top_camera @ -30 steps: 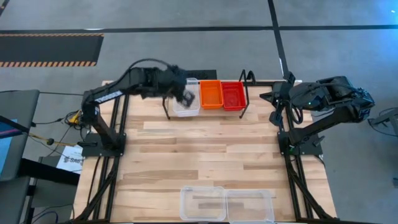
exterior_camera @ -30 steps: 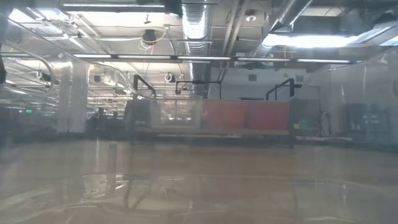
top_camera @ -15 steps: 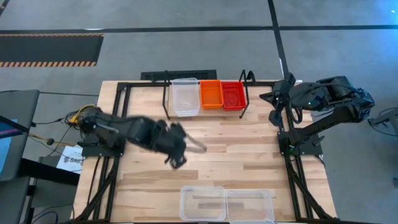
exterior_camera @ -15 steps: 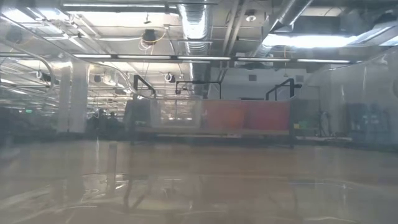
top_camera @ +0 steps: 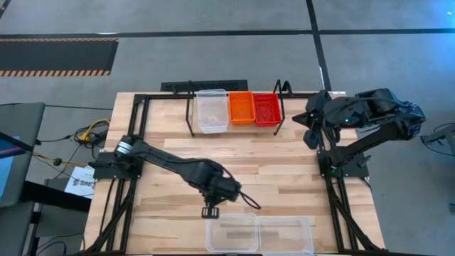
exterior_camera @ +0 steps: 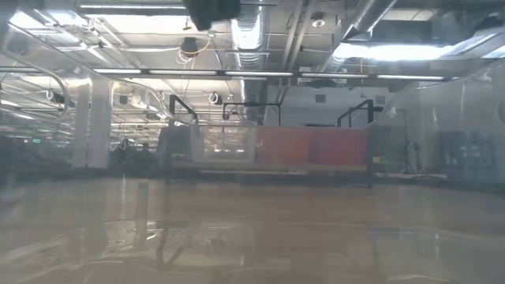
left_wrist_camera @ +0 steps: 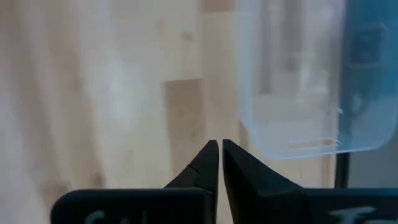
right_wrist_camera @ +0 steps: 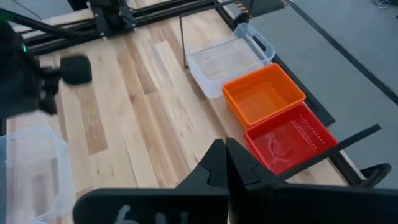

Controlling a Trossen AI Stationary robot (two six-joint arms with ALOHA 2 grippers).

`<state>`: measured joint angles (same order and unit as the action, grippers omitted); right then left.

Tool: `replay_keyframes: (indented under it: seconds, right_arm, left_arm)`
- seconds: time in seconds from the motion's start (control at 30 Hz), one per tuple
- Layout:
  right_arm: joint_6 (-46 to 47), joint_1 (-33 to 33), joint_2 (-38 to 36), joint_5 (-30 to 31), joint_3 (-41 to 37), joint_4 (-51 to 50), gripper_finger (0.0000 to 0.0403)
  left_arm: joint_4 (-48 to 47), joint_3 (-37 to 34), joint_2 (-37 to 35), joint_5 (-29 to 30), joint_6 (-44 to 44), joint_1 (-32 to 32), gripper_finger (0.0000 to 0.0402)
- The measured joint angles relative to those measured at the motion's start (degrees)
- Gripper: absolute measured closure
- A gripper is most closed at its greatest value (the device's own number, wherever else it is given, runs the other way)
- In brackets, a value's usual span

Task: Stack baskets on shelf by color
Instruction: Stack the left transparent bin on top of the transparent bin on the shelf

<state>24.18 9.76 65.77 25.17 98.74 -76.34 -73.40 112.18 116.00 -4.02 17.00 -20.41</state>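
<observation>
From above, the wooden table (top_camera: 178,160) carries clear, orange and red baskets (top_camera: 240,109) on the shelf (top_camera: 190,117); two clear baskets (top_camera: 259,234) wait at the near edge. Left wrist view: the left gripper (left_wrist_camera: 220,149), shut and empty, beside one. Right wrist view: the right gripper (right_wrist_camera: 225,148), shut, empty.

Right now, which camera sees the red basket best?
The right wrist view: the red basket fills a good part of it, mesh side and inside showing, beside the orange basket. The high view shows it small, from straight above. The low view gives only a hazy red side. The left wrist view misses it.
</observation>
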Motion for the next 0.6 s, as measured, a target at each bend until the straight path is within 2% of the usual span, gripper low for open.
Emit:
replay_keyframes:
  seconds: [0.1, 0.23, 0.5, 0.6]
  right_arm:
    - [0.27, 0.00, 0.12, -0.05, 0.00, 0.05, 0.0401]
    - [0.90, 0.00, 0.05, -0.11, 0.00, 0.00, 0.0401]
    - [-1.27, 0.00, -0.68, -1.23, 0.00, -0.07, 0.0401]
    - [-2.10, 0.00, -1.07, -1.31, 0.00, -0.13, 0.0401]
  left_arm:
    - [0.93, 0.38, 2.96, -4.70, -4.35, 0.13, 0.0372]
    - [1.89, 0.48, 5.22, -8.30, -5.81, 0.02, 0.0332]
    - [16.45, 0.59, 6.63, -8.81, -4.17, -0.24, 0.0261]
    - [17.72, 0.37, 7.08, -8.58, -3.92, -0.24, 0.0248]
